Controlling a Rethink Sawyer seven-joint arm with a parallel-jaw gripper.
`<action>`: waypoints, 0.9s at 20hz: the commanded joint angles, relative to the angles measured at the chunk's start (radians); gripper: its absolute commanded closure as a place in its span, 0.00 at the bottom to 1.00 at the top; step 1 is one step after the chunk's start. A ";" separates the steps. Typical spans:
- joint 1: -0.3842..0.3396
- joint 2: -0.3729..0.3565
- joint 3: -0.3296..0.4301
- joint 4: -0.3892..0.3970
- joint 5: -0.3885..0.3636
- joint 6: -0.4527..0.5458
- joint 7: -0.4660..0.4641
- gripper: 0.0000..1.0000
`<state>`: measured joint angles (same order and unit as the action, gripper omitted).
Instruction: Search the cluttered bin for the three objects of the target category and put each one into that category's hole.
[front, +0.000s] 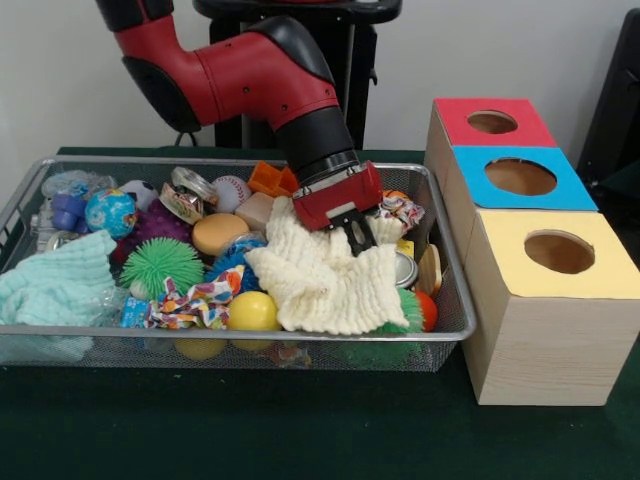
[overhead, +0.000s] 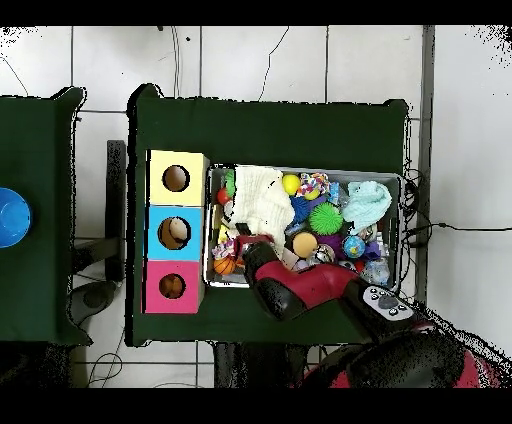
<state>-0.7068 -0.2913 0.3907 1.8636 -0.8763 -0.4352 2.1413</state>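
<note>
The wire mesh bin (front: 100, 338) is full of clutter; it also shows in the overhead view (overhead: 320, 170). My gripper (front: 354, 236) is down inside the bin's right part, shut on a cream knitted cloth (front: 320, 280) that bunches up around it. In the overhead view the gripper (overhead: 243, 244) is at the cloth's (overhead: 262, 198) edge, near the boxes. The red-panelled box's hole (front: 492, 122) is the farthest of the three holes; it also shows in the overhead view (overhead: 172, 286). No soft animal toy shows clearly; an orange, dark-marked thing (overhead: 226, 266) lies by the gripper.
The blue-panelled box (front: 520, 178) and the yellow-panelled box (front: 560, 252) stand in a row with the red one, right of the bin. In the bin lie a green spiky ball (front: 162, 265), a yellow ball (front: 253, 310), a mint cloth (front: 55, 285) and patterned scraps (front: 190, 300).
</note>
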 joint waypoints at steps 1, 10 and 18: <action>-0.038 -0.050 -0.024 -0.147 -0.043 0.206 0.016 1.00; -0.020 -0.209 -0.062 -0.128 -0.058 0.326 -0.057 1.00; -0.049 -0.241 -0.031 -0.126 -0.108 0.359 -0.077 1.00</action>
<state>-0.7007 -0.4817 0.3890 1.8630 -0.8936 -0.2499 2.1413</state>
